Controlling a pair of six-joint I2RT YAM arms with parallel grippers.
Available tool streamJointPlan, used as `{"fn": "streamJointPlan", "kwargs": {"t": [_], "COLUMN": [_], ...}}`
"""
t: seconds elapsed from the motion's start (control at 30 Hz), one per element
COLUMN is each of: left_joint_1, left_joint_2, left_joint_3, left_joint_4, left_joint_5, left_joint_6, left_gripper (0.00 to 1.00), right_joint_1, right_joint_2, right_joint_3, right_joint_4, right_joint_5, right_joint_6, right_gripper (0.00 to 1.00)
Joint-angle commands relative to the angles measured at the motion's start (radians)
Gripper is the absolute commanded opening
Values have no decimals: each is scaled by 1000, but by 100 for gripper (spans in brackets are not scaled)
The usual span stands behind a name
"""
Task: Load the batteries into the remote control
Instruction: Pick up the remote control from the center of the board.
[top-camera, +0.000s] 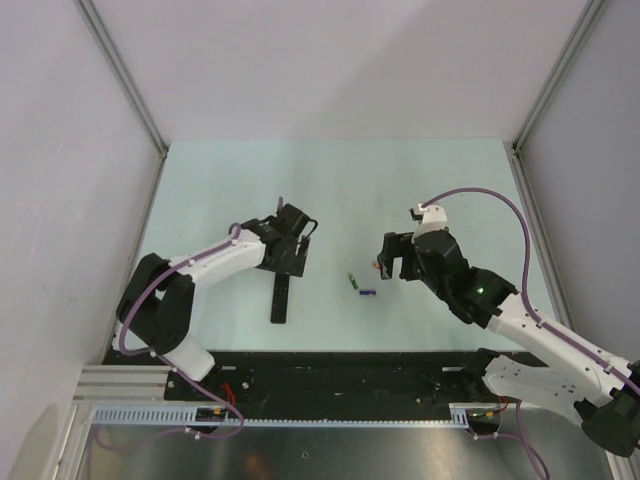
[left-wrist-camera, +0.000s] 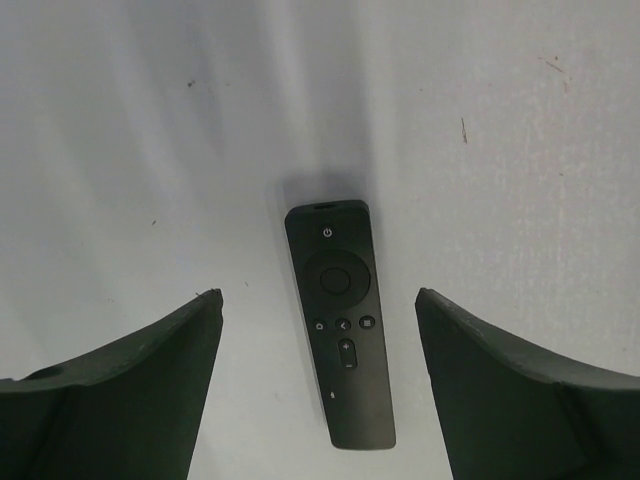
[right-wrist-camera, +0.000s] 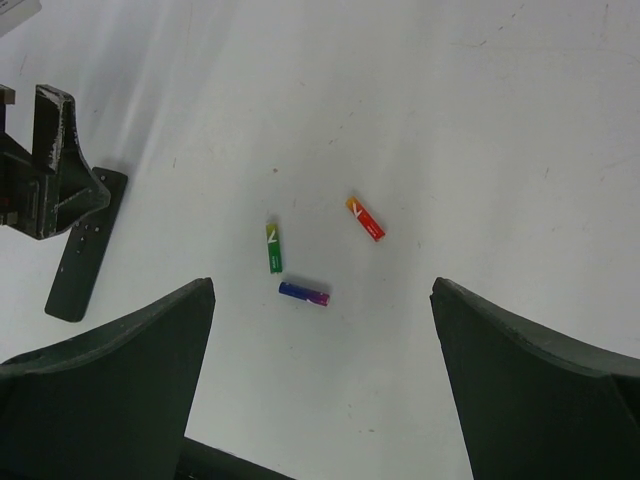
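Batteries: three slim cells lie loose on the table, close together but not touching. They are the green battery, the red battery and the blue-purple battery.
Battery handling: I judge them light, hard and smooth. They are round, so a nudge would likely send one rolling. The best hold looks to be across the barrel at mid-length, pinched squarely.
Right fingers: spread wide and holding nothing. They hang above the cells, with the red one nearest the gap.
Remote control: a slim black bar flat on the table, well apart from the batteries on the left arm's side. Its buttons face up, so the battery recess must be underneath and out of sight.
Remote handling: probably light, stiff plastic with slick faces. The long edges near the middle look the surest place to grip, and it will likely need turning over before any cell goes in.
Left fingers: also wide and empty, poised over the remote with one on either side of it and neither touching.
Risk: a cell could squirt out of a narrow pinch, or go in the wrong way round — the markings are too small to read from here.
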Motion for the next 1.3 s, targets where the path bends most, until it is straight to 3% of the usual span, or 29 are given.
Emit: {"fn": "streamJointPlan", "kwargs": {"t": [0.0,0.23,0.57,0.83,1.17,1.27], "left_joint_1": [0,0,-1,2,5,6], "left_joint_2": [36,88,102,90,114,114], "left_joint_3": [41,43,0,-72,-95,-99], "left_joint_4": [1,2,39,96,97,97], "left_joint_5": [-14,21,36,41,50,50], "left_joint_6": [2,-39,-88,-128,-134,-134], "left_gripper": [82,69,70,61,59,49], "right_joint_1": [9,11,11,12,12,14], "right_joint_2": [4,5,11,16,13,14], "right_joint_3": [16,18,18,16,18,16], "right_joint_4": [1,4,-4,-4,-7,-6], "right_joint_5": [21,23,21,20,20,20], "right_joint_6": [7,6,3,6,4,4], "right_gripper": [95,95,95,95,95,95]}}
